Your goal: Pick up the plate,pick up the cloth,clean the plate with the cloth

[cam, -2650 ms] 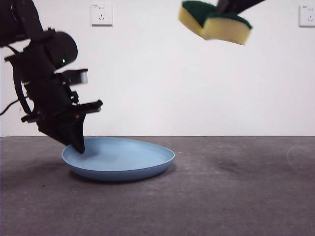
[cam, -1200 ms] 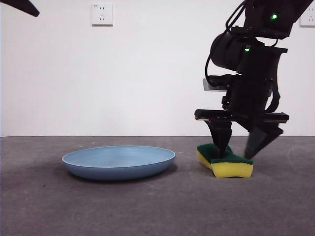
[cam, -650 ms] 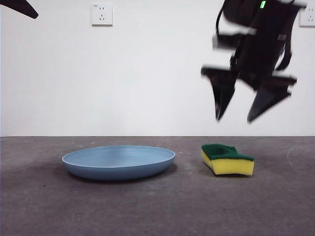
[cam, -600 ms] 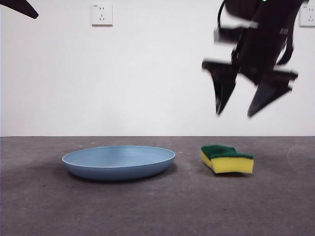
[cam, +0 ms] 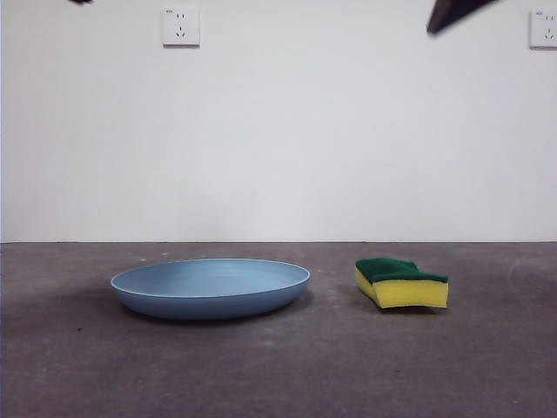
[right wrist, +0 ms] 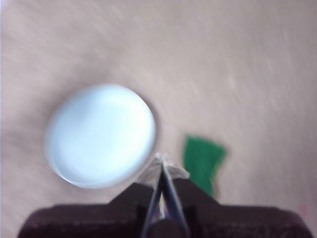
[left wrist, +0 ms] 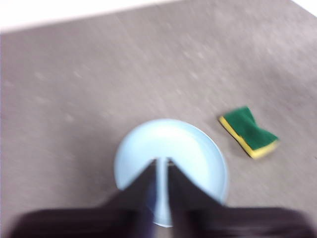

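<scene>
The light-blue plate [cam: 209,287] lies flat on the grey table, left of centre. The cloth, a yellow sponge with a green top [cam: 402,283], lies on the table just right of the plate, apart from it. Both arms are raised high above the table. Of the right arm only a black tip [cam: 457,10] shows in the front view's top right. My left gripper [left wrist: 162,161] is shut and empty, high over the plate [left wrist: 198,148], with the sponge [left wrist: 249,131] beside it. My right gripper [right wrist: 162,166] is shut and empty, above the gap between plate [right wrist: 101,134] and sponge [right wrist: 203,158].
A white wall with two power sockets [cam: 179,26] stands behind the table. The grey table surface [cam: 278,366] stretches in front of the plate and sponge.
The right gripper let go of the sponge and rose almost out of the front view to the top right. The sponge stays on the table. The left arm's tip moved almost out of view.
</scene>
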Tool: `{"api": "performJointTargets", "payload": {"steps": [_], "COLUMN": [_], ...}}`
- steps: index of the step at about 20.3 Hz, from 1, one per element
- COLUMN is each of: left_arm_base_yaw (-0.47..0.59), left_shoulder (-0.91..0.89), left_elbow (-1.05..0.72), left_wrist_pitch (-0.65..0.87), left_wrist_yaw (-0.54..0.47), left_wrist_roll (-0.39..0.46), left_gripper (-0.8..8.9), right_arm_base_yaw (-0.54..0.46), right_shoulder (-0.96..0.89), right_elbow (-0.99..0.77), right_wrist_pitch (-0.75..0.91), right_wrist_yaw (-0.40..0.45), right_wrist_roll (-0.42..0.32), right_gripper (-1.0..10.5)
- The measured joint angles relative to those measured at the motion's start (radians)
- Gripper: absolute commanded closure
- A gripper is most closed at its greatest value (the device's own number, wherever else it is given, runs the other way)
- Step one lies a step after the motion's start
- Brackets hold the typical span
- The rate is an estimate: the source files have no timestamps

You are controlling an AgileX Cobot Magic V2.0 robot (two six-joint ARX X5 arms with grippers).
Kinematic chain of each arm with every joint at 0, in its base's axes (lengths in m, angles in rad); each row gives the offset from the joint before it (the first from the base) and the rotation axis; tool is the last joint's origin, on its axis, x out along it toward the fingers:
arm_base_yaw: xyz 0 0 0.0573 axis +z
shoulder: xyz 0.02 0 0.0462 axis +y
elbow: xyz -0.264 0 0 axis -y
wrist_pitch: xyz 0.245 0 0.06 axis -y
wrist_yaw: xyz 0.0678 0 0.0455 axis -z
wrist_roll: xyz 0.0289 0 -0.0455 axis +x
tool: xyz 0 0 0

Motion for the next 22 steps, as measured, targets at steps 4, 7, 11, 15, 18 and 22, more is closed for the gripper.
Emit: {"api": "performJointTargets", "payload": {"steps": [4, 7, 11, 15, 18, 22], "left_arm_base_yaw": [-0.009, -0.009, -0.009, -0.009, -0.009, -0.009], "left_shoulder": [-0.156, -0.301, -0.445, -0.473, -0.469, -0.462], "left_elbow": [-0.154, -0.356, -0.549, -0.579, -0.579, -0.579], "left_wrist_pitch": [0.161, 0.273, 0.357, 0.375, 0.381, 0.379], "left_wrist_yaw": [-0.030, -0.030, -0.030, -0.028, -0.029, -0.029], "left_wrist_roll": [0.007, 0.004, -0.005, -0.019, -0.030, -0.032], "left_gripper": [8.22, 8.22, 8.22, 8.16, 8.16, 8.16], "right_arm_base_yaw": [0.044, 0.051, 0.051, 0.051, 0.051, 0.051], "right_shoulder": [-0.193, -0.325, -0.452, -0.456, -0.451, -0.454], "right_elbow": [-0.194, -0.354, -0.489, -0.505, -0.505, -0.505], "right_wrist_pitch": [0.127, 0.173, 0.206, 0.208, 0.206, 0.209], "right_wrist_yaw": [0.079, 0.108, 0.112, 0.163, 0.180, 0.182], "right_wrist_roll": [-0.007, -0.008, -0.008, -0.008, -0.008, -0.008], "right_gripper": [9.6, 9.6, 9.6, 9.5, 9.5, 9.5]}}
